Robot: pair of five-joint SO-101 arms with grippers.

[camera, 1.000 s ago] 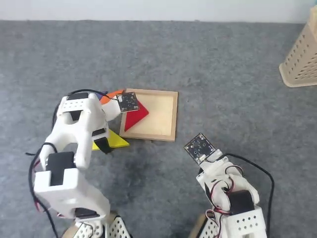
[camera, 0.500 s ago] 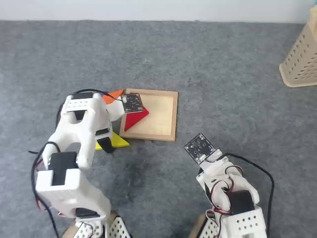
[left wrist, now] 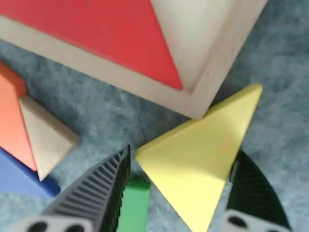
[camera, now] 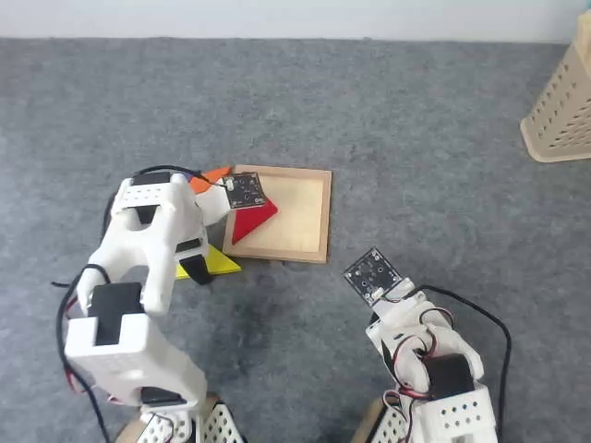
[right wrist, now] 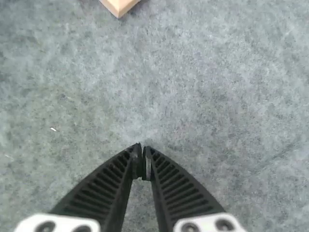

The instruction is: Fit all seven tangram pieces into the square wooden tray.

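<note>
**Left arm edges toward the tray**

Left gripper (left wrist: 181, 159) has shifted slightly toward the wooden tray (camera: 326, 217). Its jaws are wide astride the yellow triangle (left wrist: 198, 159), which lies off the tray's near corner and looks ready to grasp. A red triangle (camera: 251, 221) sits inside. The right gripper (right wrist: 142, 162) hangs closed and empty over the grey carpet (camera: 416, 120). A beige basket (camera: 563, 111) stands at the far right edge.

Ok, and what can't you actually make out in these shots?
Green piece: left wrist view, mostly under the yellow triangle, shape unclear.
Blue piece: left wrist view, cut off by the frame edge.
Full piece count: high view, the left arm covers the pieces beside the wooden tray.
</note>
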